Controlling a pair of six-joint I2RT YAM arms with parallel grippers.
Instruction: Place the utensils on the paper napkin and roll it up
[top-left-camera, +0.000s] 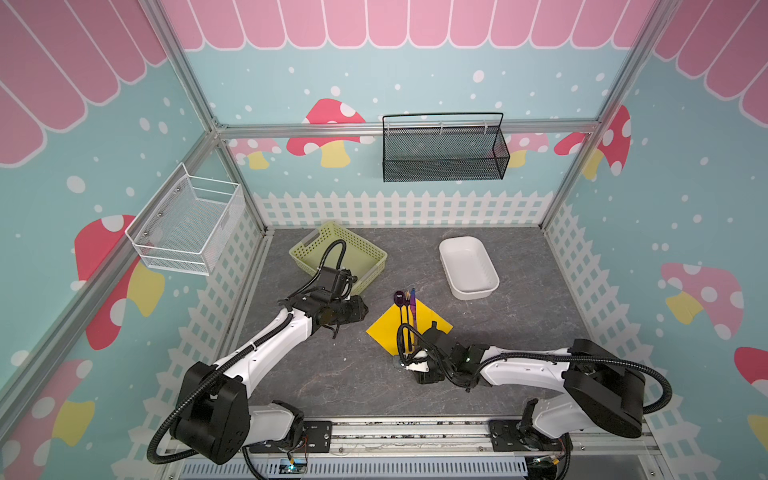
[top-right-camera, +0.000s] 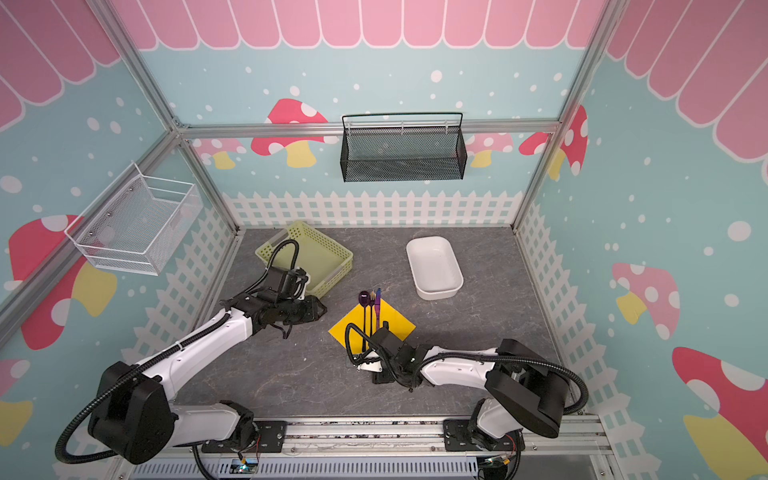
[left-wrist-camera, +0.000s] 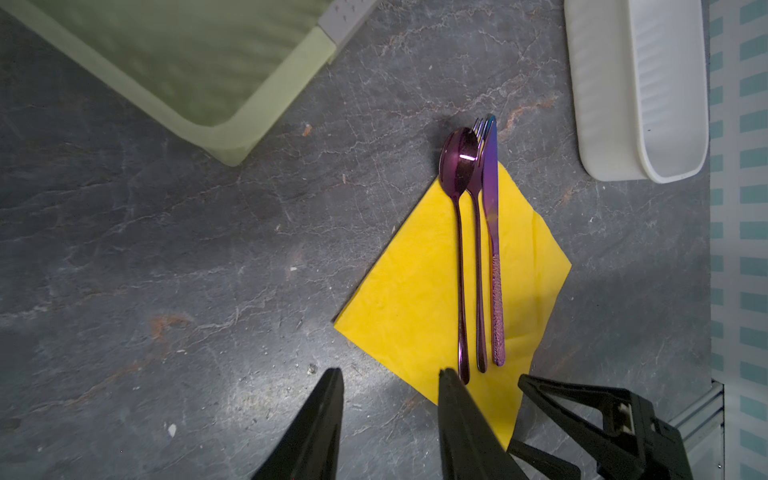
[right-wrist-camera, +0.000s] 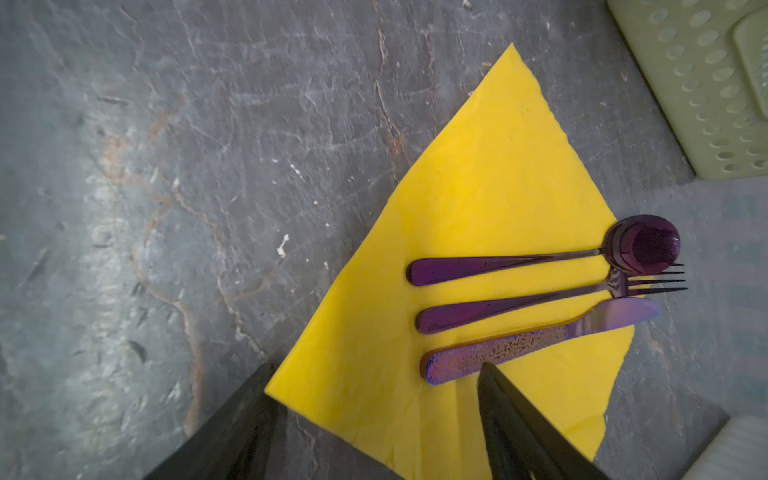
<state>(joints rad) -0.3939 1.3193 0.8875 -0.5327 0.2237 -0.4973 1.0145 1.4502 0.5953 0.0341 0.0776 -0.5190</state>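
The yellow paper napkin (top-left-camera: 409, 328) lies flat on the grey table (top-left-camera: 332, 374), turned like a diamond, about mid-table. On it the three utensils rest side by side and parallel: the purple spoon (left-wrist-camera: 459, 166), the fork (left-wrist-camera: 478, 232) in the middle and the knife (left-wrist-camera: 492, 199), their heads poking past the napkin's far corner onto the table. The left gripper (left-wrist-camera: 390, 371) hovers just beside the napkin's left edge, fingers (left-wrist-camera: 324, 415) apart with nothing between them. The right gripper (right-wrist-camera: 374, 368) sits low over the napkin's near corner, by the handle ends, its fingers (right-wrist-camera: 519, 436) spread wide and empty; whether one tip touches the knife handle I can't tell. Farther back stand a pale green basket (top-left-camera: 336, 253) and a white tub (top-left-camera: 467, 268).
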